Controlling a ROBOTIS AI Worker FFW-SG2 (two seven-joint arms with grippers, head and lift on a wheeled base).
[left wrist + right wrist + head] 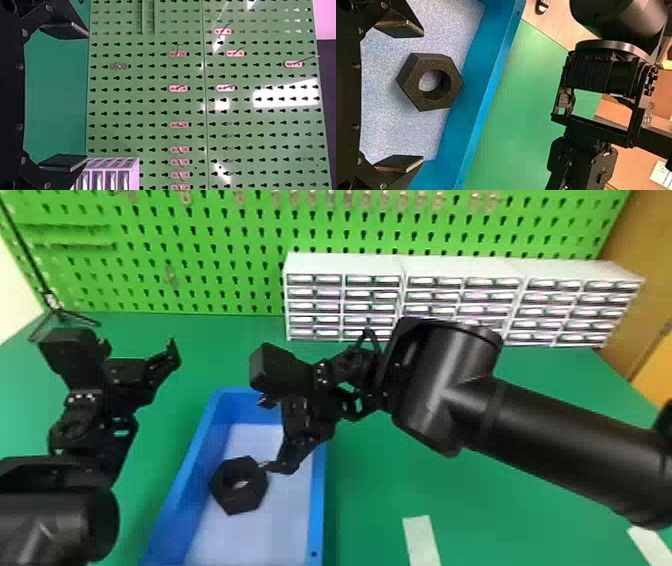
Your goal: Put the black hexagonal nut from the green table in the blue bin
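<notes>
Inside the blue bin, the black hexagonal nut lies near the left wall, its hole facing up. My right gripper is over the bin, one fingertip just by the nut in the head view. From the right wrist, the gripper stands open with its fingers wide to either side of the nut, touching neither side; the bin's wall is past it. My left gripper is parked open left of the bin; in its wrist view the gripper holds nothing between its fingers.
White drawer cabinets stand at the back of the green table, before a green pegboard. A thin black stand is at the back left. Pale tape marks the table right of the bin.
</notes>
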